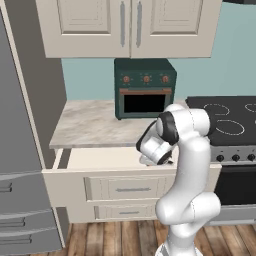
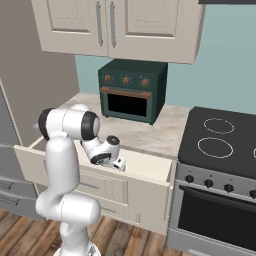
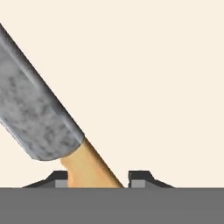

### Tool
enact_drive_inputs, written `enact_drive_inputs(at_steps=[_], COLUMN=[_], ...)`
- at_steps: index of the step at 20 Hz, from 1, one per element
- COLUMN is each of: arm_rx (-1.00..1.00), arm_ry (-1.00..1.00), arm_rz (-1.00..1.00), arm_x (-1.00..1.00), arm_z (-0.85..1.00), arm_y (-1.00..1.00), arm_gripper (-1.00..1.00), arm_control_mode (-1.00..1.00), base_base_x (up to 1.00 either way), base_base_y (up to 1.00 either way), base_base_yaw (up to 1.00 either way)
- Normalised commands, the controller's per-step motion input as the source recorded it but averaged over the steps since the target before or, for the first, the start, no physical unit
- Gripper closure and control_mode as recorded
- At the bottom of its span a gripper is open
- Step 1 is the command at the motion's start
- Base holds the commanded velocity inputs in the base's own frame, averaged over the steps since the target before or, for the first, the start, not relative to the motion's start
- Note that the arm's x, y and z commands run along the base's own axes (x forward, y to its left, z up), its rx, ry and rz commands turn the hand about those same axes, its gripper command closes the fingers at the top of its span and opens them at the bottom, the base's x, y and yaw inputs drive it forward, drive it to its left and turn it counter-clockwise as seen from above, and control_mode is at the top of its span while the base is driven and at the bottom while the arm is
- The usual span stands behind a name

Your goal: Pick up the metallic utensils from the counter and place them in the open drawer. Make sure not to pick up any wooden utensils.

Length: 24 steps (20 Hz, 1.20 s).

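Knife (image 3: pixel 39 113), one: grey mottled blade and tan-orange handle, seen in the hand view running up and to the left from between the two dark finger tips, with the handle against the left tip and a gap showing toward the right tip. Gripper (image 3: pixel 99 178), one: jaws set narrow with the knife handle between them; by the look of it the knife is held, though contact on the right side cannot be confirmed. Both base views place the hand low inside the open drawer (image 1: pixel 100 159), and the plain cream surface behind the knife in the hand view is taken to be the drawer floor. Step in hand, as judged: setting the knife down in the drawer. To do it well, bring the blade flat and close to the floor before parting the jaws, part them fully so the handle drops free, then lift straight up so the tips do not drag it along or strike the drawer front. Counter (image 1: pixel 95 125), one, beige marbled, bearing one dark green toaster oven (image 1: pixel 145 87). Metal spoon and wooden spoon: none made out on the counter or in the drawer. Stove (image 2: pixel 220 137), one, to the right of the drawer. Drawers standing open: one.
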Motion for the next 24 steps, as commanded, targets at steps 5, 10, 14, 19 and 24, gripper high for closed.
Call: enact_drive_inputs(at_steps=[5, 10, 14, 19, 24], arm_rx=[0.00, 0.00, 0.00, 0.00, 0.00], arm_ry=[0.00, 0.00, 0.00, -0.01, -0.08], arm_rz=[-0.07, -0.03, 0.02, 0.12, 0.18], arm_x=[-0.14, -0.07, -0.07, -0.04, -0.01], arm_z=[-0.41, -0.48, -0.27, -0.04, -0.01], arm_y=[-0.25, -0.14, -0.01, 0.00, 0.00], arm_gripper=[1.00, 1.00, 1.00, 1.00, 1.00], arm_control_mode=[-1.00, -1.00, -1.00, -1.00, -1.00], base_base_x=[0.00, 0.00, 0.00, 0.00, 0.00], base_base_y=[0.00, 0.00, 0.00, 0.00, 0.00], base_base_yaw=[0.00, 0.00, 0.00, 0.00, 0.00])
